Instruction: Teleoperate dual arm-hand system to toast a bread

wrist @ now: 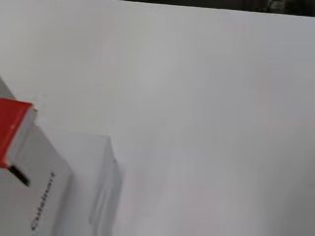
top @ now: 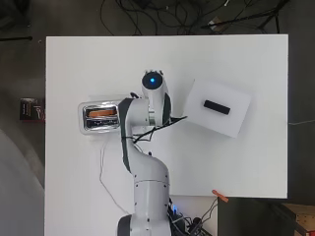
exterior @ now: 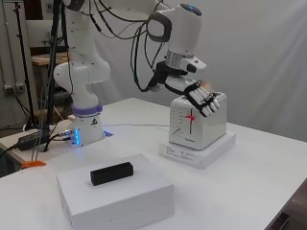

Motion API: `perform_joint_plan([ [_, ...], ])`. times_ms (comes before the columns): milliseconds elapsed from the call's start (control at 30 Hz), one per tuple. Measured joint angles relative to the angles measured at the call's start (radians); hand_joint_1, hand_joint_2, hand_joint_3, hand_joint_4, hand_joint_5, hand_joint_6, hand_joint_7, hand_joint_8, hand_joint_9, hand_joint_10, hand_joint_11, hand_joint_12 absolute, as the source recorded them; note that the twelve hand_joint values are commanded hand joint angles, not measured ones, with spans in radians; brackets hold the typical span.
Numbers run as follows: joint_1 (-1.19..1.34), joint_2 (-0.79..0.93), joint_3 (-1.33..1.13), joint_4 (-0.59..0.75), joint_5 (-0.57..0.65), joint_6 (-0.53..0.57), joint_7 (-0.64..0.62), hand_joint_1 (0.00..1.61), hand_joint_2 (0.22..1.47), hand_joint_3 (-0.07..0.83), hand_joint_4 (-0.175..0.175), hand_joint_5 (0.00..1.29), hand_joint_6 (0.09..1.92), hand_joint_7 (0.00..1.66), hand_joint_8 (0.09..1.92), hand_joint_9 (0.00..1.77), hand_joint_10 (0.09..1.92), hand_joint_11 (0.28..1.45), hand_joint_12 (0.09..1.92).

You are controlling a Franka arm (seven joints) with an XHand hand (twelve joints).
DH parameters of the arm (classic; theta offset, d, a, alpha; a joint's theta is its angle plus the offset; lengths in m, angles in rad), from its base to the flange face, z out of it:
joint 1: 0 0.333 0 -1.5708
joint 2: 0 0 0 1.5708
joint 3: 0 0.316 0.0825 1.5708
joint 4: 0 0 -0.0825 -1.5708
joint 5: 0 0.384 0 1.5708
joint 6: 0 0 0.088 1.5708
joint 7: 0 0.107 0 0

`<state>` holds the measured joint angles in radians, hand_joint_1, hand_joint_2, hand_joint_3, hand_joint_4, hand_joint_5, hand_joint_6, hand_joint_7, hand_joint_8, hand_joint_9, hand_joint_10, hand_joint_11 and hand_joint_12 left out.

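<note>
White toaster (exterior: 199, 125) sits on a flat white box (exterior: 201, 152), bread slice (top: 101, 113) already in its slot. Robot hand (exterior: 201, 98), fingers relaxed & empty, hovers at toaster's front top edge, w/ red lever (exterior: 191, 117) below & off to one side of fingertips; next move prob. a downward press.

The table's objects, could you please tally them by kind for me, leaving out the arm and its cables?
Toaster: 1
Bread slice in the toaster: 1
White box: 2, one under the toaster, one under the black block
Black block: 1
Total: 5
</note>
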<state>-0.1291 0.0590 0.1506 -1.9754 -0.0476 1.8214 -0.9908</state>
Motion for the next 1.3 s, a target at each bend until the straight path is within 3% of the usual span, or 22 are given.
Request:
perform_joint_plan([
  [33,0.0,0.009,-0.013,-0.005,-0.008,0.006,0.028,0.02,1.08,-0.005,-0.105,0.26,0.09,0.66,0.19,0.8,0.32,0.58,0.44],
  [67,-0.002,0.02,-0.025,-0.007,-0.005,0.012,0.05,0.05,1.1,-0.004,-0.131,0.28,0.09,0.88,0.75,1.02,0.94,0.75,1.03],
  [100,-0.006,0.032,-0.037,-0.011,0.008,0.019,0.06,0.08,1.11,-0.002,-0.148,0.29,0.09,0.99,1.27,1.18,1.4,0.89,1.45],
  [133,-0.009,0.043,-0.05,-0.018,0.027,0.025,0.056,0.1,1.11,-0.001,-0.158,0.3,0.09,1.03,1.6,1.28,1.66,0.97,1.68],
  [200,-0.016,0.065,-0.074,-0.036,0.068,0.044,0.004,0.14,1.11,-0.001,-0.166,0.31,0.09,1.04,1.86,1.34,1.86,1.03,1.87],
  [267,-0.021,0.087,-0.095,-0.056,0.107,0.067,-0.073,0.17,1.12,0.0,-0.167,0.31,0.09,1.03,1.92,1.35,1.91,1.05,1.91],
  [400,-0.027,0.109,-0.114,-0.093,0.169,0.116,-0.232,0.19,1.09,-0.007,-0.156,0.33,0.09,1.03,1.92,1.38,1.92,1.09,1.92],
  [433,-0.027,0.111,-0.114,-0.104,0.185,0.126,-0.261,0.19,1.08,-0.008,-0.149,0.34,0.09,0.99,1.92,1.34,1.92,1.05,1.92],
  [533,-0.024,0.099,-0.104,-0.12,0.194,0.14,-0.28,0.18,1.07,-0.002,-0.117,0.35,0.09,0.77,1.83,1.07,1.9,0.78,1.83],
  [567,-0.022,0.088,-0.099,-0.125,0.192,0.141,-0.28,0.18,1.07,-0.002,-0.109,0.36,0.09,0.73,1.63,0.98,1.77,0.68,1.68],
  [600,-0.02,0.079,-0.094,-0.133,0.191,0.144,-0.28,0.18,1.07,-0.001,-0.101,0.35,0.09,0.72,1.25,0.92,1.47,0.61,1.43],
  [667,-0.016,0.053,-0.082,-0.153,0.187,0.149,-0.28,0.15,1.06,0.001,-0.085,0.34,0.09,0.7,0.44,0.89,0.69,0.59,0.74],
  [700,-0.014,0.043,-0.077,-0.158,0.183,0.149,-0.28,0.15,1.05,0.0,-0.078,0.34,0.09,0.68,0.23,0.88,0.39,0.61,0.44],
  [733,-0.013,0.035,-0.071,-0.165,0.175,0.148,-0.279,0.15,1.04,0.0,-0.074,0.34,0.09,0.66,0.11,0.87,0.2,0.63,0.24],
  [800,-0.009,0.025,-0.06,-0.176,0.163,0.138,-0.285,0.16,1.03,-0.002,-0.065,0.34,0.09,0.62,0.09,0.81,0.09,0.6,0.09],
  [1100,-0.006,0.053,-0.062,-0.211,0.156,0.118,-0.319,0.25,1.04,0.0,-0.076,0.34,0.09,0.59,0.09,0.76,0.09,0.56,0.09],
  [1300,-0.007,0.11,-0.086,-0.202,0.179,0.147,-0.253,0.16,1.01,-0.004,-0.086,0.3,0.09,0.65,0.09,0.85,0.09,0.6,0.09],
])
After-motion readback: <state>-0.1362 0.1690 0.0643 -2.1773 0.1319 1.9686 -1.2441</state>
